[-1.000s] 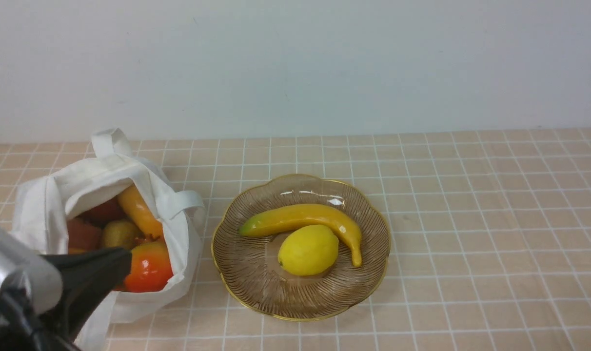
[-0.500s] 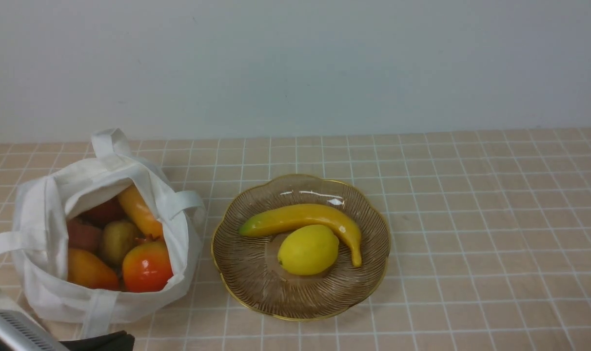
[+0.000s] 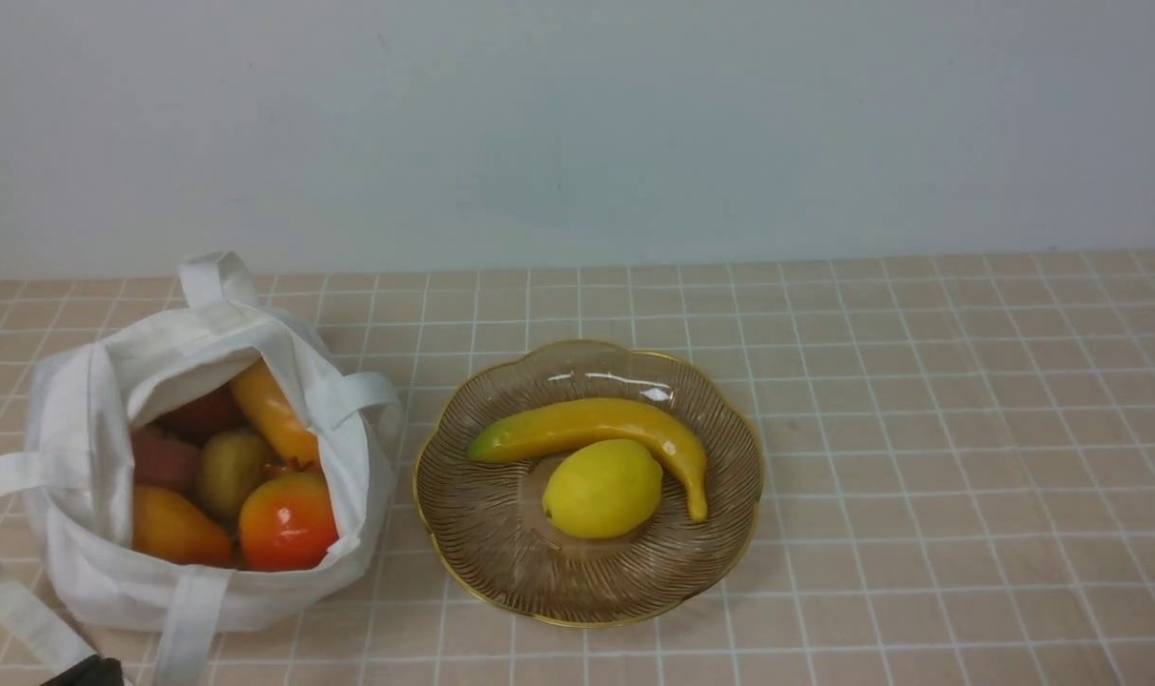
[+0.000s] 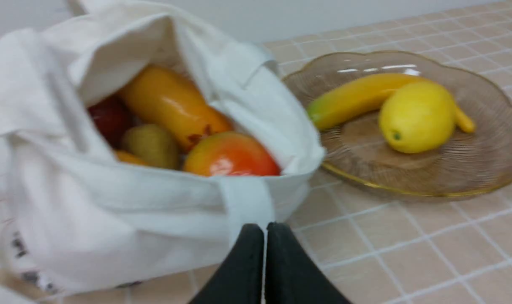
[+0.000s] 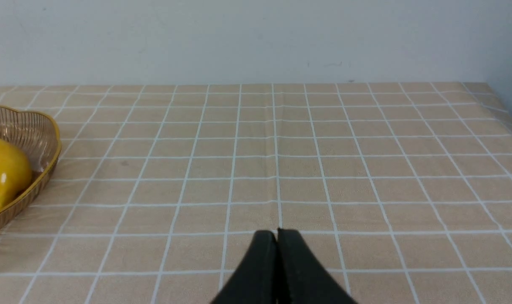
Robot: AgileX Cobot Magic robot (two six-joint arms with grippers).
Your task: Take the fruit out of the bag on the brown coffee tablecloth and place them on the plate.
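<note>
The white bag (image 3: 82, 400) stands open at the left on the checked cloth (image 3: 921, 429). Inside it I see a red-orange pomegranate (image 3: 289, 522), a brownish kiwi (image 3: 227, 469), orange pear shapes (image 3: 273, 412) and reddish pieces (image 3: 163, 459). The amber plate (image 3: 501, 553) beside it holds a yellow lemon (image 3: 601, 488) and a banana (image 3: 587, 424). My left gripper (image 4: 265, 230) is shut and empty, just in front of the bag (image 4: 91, 219); only a dark tip of it (image 3: 82, 672) shows in the front view. My right gripper (image 5: 277, 234) is shut and empty over bare cloth, to the right of the plate (image 5: 49, 160).
A pale wall runs along the back edge of the table. The bag's strap handles (image 3: 15, 610) hang loose at its front and left. The cloth's right edge (image 5: 505, 114) shows in the right wrist view.
My left gripper has drawn back from in front of the bag, down and out of the front view's lower left corner. The fruit and plate have not moved.
</note>
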